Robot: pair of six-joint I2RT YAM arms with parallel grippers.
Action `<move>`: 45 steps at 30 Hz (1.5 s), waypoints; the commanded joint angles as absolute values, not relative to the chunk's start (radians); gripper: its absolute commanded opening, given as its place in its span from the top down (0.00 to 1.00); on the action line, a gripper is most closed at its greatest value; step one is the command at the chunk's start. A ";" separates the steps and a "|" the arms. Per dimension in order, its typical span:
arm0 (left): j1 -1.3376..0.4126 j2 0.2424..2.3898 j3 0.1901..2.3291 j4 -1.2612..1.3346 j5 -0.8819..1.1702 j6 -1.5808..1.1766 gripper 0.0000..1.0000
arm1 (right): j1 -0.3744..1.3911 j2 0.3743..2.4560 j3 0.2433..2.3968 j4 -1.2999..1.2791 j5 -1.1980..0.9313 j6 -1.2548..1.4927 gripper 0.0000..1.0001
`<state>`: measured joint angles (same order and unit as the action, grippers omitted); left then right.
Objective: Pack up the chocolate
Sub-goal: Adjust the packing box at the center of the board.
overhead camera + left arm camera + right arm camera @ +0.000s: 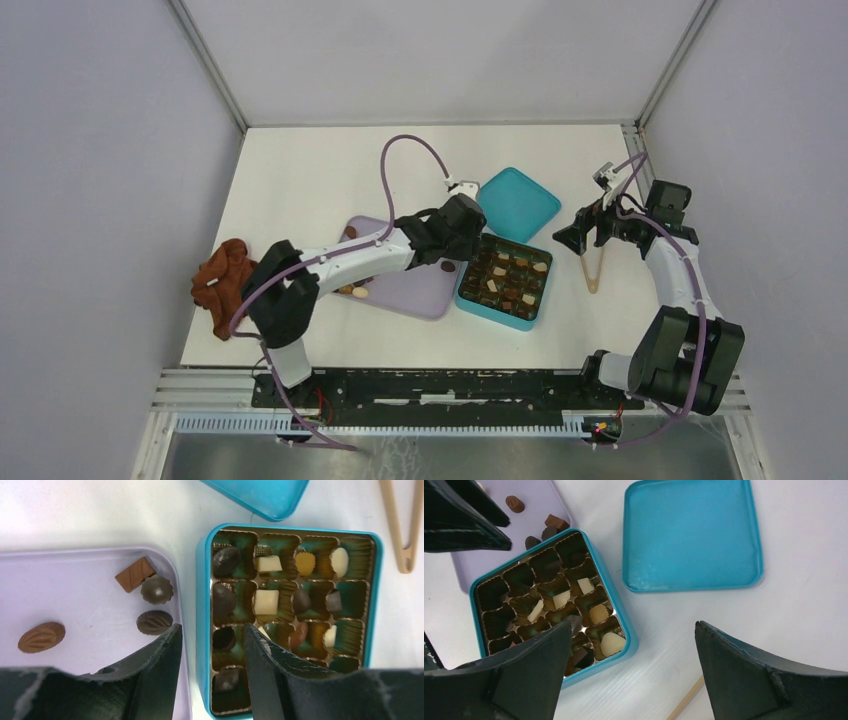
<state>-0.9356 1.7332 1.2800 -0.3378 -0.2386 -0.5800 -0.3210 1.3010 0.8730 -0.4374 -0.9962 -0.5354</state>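
The left gripper [211, 630] hangs empty, jaws apart, over the teal box [202, 605] rim, a leaf-shaped chocolate [154, 622] just beside it at nine o'clock on the lavender tray [75, 580], the gaping right gripper [636, 625] well apart.

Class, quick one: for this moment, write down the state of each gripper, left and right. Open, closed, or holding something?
Left gripper: open, holding nothing.
Right gripper: open wide, holding nothing.

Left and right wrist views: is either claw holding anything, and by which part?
Nothing is held. The left claw is open over the rim of the teal box, empty; the right claw is wide open, also empty.
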 commanded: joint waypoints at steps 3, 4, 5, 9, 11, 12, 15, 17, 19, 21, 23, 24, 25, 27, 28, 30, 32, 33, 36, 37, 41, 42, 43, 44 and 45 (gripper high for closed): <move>-0.939 1.856 1.412 -0.409 -0.259 -0.498 0.46 | -0.316 1.265 0.853 -0.391 -1.037 -0.483 0.02; -0.938 1.872 1.423 -0.413 -0.256 -0.496 0.46 | -0.316 1.266 0.850 -0.394 -1.036 -0.484 0.02; -0.939 1.885 1.434 -0.416 -0.252 -0.496 0.46 | -0.316 1.267 0.846 -0.395 -1.034 -0.485 0.02; -0.938 1.925 1.459 -0.427 -0.242 -0.492 0.51 | -0.315 1.272 0.839 -0.395 -1.032 -0.480 0.02; -0.938 1.942 1.465 -0.432 -0.236 -0.491 0.54 | -0.314 1.273 0.839 -0.394 -1.031 -0.479 0.02; -0.938 1.950 1.465 -0.433 -0.232 -0.489 0.56 | -0.314 1.275 0.839 -0.395 -1.029 -0.477 0.02; -0.937 1.963 1.467 -0.434 -0.221 -0.488 0.62 | -0.313 1.280 0.838 -0.398 -1.029 -0.474 0.02; -0.937 1.971 1.469 -0.434 -0.212 -0.488 0.63 | -0.313 1.282 0.836 -0.400 -1.029 -0.475 0.02; -0.937 1.978 1.473 -0.432 -0.203 -0.488 0.63 | -0.313 1.282 0.831 -0.402 -1.026 -0.477 0.02; -0.937 1.984 1.475 -0.433 -0.196 -0.488 0.64 | -0.313 1.284 0.825 -0.400 -1.026 -0.477 0.02; -0.937 1.991 1.477 -0.433 -0.192 -0.487 0.67 | -0.311 1.286 0.824 -0.398 -1.026 -0.472 0.02; -0.937 1.993 1.477 -0.433 -0.190 -0.487 0.69 | -0.310 1.289 0.825 -0.396 -1.026 -0.468 0.02; -0.937 1.995 1.479 -0.432 -0.189 -0.488 0.71 | -0.309 1.290 0.828 -0.397 -1.028 -0.466 0.02; -0.938 1.997 1.481 -0.431 -0.187 -0.488 0.75 | -0.307 1.295 0.837 -0.399 -1.027 -0.466 0.02; -0.937 1.999 1.483 -0.430 -0.186 -0.488 0.78 | -0.308 1.296 0.840 -0.400 -1.026 -0.466 0.02; -0.937 2.002 1.487 -0.428 -0.183 -0.486 0.83 | -0.307 1.298 0.846 -0.402 -1.025 -0.466 0.02; -0.937 2.006 1.490 -0.428 -0.183 -0.486 0.90 | -0.304 1.301 0.848 -0.406 -1.025 -0.466 0.02; -0.937 2.006 1.491 -0.428 -0.183 -0.486 0.95 | -0.302 1.302 0.850 -0.408 -1.025 -0.468 0.02; -0.937 1.992 1.485 -0.420 -0.190 -0.493 0.98 | -0.301 1.302 0.856 -0.420 -1.022 -0.472 0.02; -0.937 1.979 1.477 -0.413 -0.197 -0.496 0.98 | -0.299 1.302 0.860 -0.429 -1.020 -0.478 0.02; -0.937 1.912 1.440 -0.384 -0.232 -0.518 0.98 | -0.299 1.304 0.885 -0.457 -1.018 -0.494 0.02; -0.936 1.894 1.430 -0.377 -0.244 -0.526 0.98 | -0.299 1.305 0.894 -0.465 -1.019 -0.496 0.02; -0.937 1.875 1.415 -0.370 -0.258 -0.534 0.98 | -0.300 1.306 0.902 -0.469 -1.019 -0.497 0.02; -0.937 1.856 1.397 -0.361 -0.273 -0.543 0.98 | -0.300 1.307 0.911 -0.472 -1.019 -0.494 0.02; -0.937 1.834 1.377 -0.350 -0.290 -0.555 0.98 | -0.298 1.308 0.920 -0.474 -1.020 -0.491 0.02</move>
<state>-0.9356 1.9663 1.4166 -0.4248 -0.2153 -0.5186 -0.3019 1.3064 0.8494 -0.4595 -1.0092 -0.4770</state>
